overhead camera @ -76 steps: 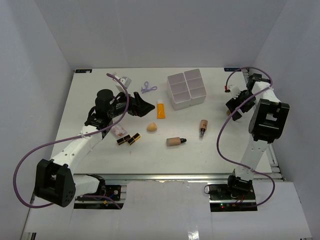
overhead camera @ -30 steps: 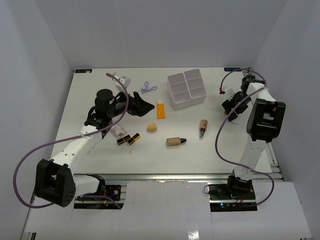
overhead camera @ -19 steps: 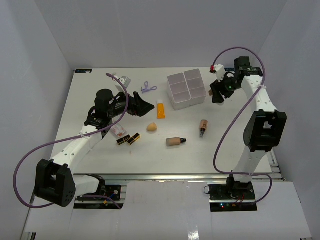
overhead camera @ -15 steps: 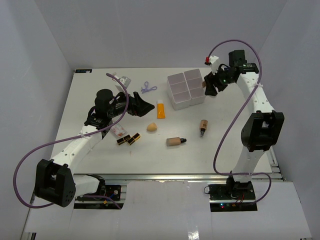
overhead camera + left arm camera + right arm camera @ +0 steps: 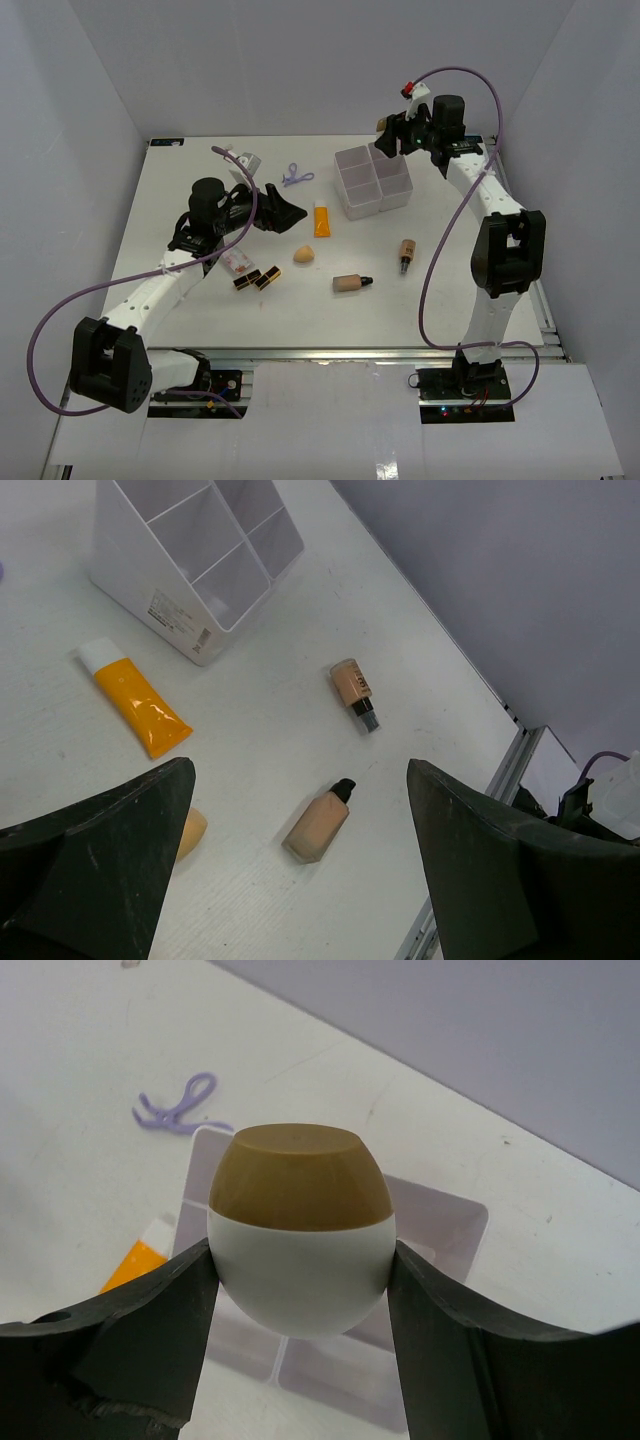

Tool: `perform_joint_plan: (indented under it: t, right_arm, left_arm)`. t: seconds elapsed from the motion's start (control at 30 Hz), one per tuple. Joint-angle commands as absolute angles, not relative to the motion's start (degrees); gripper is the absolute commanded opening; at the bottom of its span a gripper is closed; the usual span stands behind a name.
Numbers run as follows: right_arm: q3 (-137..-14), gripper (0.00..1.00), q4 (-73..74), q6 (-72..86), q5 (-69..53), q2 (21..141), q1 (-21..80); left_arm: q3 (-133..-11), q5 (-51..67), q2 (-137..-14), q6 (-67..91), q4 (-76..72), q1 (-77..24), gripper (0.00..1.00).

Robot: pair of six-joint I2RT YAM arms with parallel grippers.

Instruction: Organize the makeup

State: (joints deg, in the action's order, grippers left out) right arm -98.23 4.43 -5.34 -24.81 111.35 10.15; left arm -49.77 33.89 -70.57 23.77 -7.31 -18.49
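My right gripper (image 5: 393, 134) is shut on a white egg-shaped item with a brown top (image 5: 300, 1225) and holds it above the back of the white six-compartment box (image 5: 372, 204). My left gripper (image 5: 291, 212) hangs open over the table's left middle with nothing in it. On the table lie the orange white-capped tube (image 5: 321, 219), the peach sponge (image 5: 303, 255), two beige dark-capped bottles (image 5: 350, 283) (image 5: 407, 252), two black-gold lipsticks (image 5: 257, 279), a clear pinkish item (image 5: 236, 262) and the lilac clip (image 5: 296, 176).
The box's compartments (image 5: 470, 1215) show nothing inside in the wrist views. White walls close off the left, back and right of the table (image 5: 200, 320). A metal rail (image 5: 500, 780) runs along the table's front edge.
My right arm has swung from the table's right side up and left to above the box, now carrying the egg-shaped item. The left arm and the table items have not moved.
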Motion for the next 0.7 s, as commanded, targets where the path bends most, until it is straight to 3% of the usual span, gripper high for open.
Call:
perform_joint_plan:
  t: [0.0,0.3,0.67]
  right_arm:
    - [-98.2,0.15,-17.2,5.0,-17.6,112.7,10.1]
    - [-93.8,0.15,-26.3,6.2,-11.2,117.3,10.1]
    - [-91.3,0.22,-31.8,3.1,-9.4,120.3,10.8]
  left_arm:
    - [-51.6,35.0,-72.0,23.0,-6.9,-18.1,0.98]
    - [-51.7,35.5,-72.9,23.0,-6.9,-18.1,0.98]
    - [-51.8,35.4,-73.6,22.9,-6.8,-18.1,0.98]
